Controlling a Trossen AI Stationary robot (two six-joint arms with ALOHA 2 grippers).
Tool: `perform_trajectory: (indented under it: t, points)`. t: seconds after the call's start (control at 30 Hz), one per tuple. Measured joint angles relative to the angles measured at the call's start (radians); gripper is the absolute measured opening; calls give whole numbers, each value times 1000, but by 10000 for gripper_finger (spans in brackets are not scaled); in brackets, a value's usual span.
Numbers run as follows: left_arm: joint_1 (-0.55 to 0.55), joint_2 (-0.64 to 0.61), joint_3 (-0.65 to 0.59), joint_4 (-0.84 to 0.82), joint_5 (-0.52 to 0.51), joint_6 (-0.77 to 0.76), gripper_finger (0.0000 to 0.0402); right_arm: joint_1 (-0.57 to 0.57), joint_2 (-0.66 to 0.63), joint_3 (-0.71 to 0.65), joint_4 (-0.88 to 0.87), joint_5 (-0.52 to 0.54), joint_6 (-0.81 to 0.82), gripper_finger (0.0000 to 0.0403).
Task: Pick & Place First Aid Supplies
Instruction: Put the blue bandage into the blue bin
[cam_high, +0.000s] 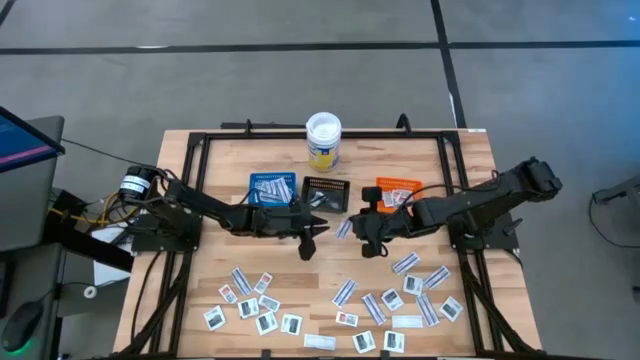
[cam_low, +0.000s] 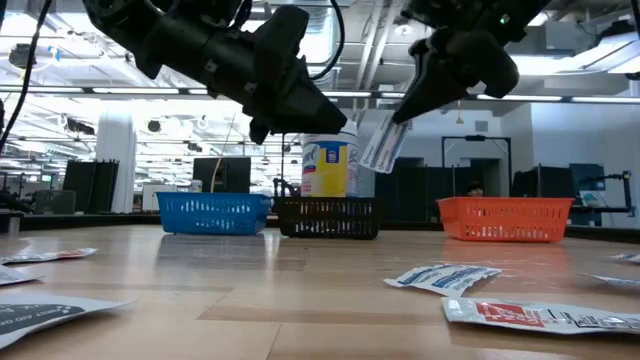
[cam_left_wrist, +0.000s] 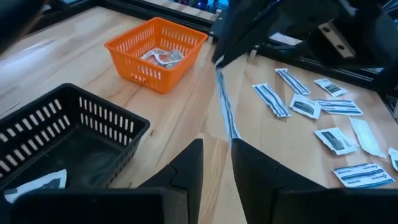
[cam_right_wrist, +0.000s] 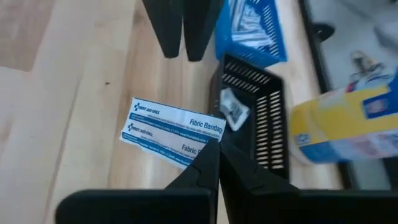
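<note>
From above I see a pale wooden table (cam_high: 330, 270) on a grey floor, and the low view looks past it into a bright workshop with dark cabinets. Along the far side stand three small baskets: blue (cam_high: 272, 188), black (cam_high: 325, 192) and orange (cam_high: 396, 190). Behind them is a white-lidded tub (cam_high: 323, 140) with a yellow label.

My right gripper (cam_right_wrist: 214, 149) hangs above the table in front of the black basket, its fingers pressed together on one corner of a white-and-blue strip (cam_right_wrist: 171, 134). The right wrist view shows that strip printed "Fabric Bandage", standing out sideways from the fingertips. In the low view it hangs clear of the wood, tilted, just to the right of the tub.

My left gripper (cam_high: 308, 238) hovers near the right one, also in front of the black basket. Its fingers stand slightly apart with nothing between them. The left wrist view has the held strip edge-on just beyond them.

The other packets (cam_high: 385, 305) lie scattered flat over the near half of the table, narrow striped ones mixed with squarish white ones, in a left cluster and a larger right one. The blue basket holds several strips. The orange one has a packet or two inside, and the black one shows a single small packet (cam_right_wrist: 234, 110).
</note>
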Motion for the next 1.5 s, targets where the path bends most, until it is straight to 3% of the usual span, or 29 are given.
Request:
perform_trajectory:
  t: [0.3,0.83,1.07,1.5]
  points:
    - [-5,0,0,7,1,0,85,-15,45,-1,128,-66,-19,1]
    - [-5,0,0,6,0,0,85,-21,188,-1,314,-59,-165,1]
    - [-5,0,0,3,0,0,85,1,157,-1,289,18,-190,1]
    - [-5,0,0,-14,0,1,85,53,92,0,266,22,-170,1]
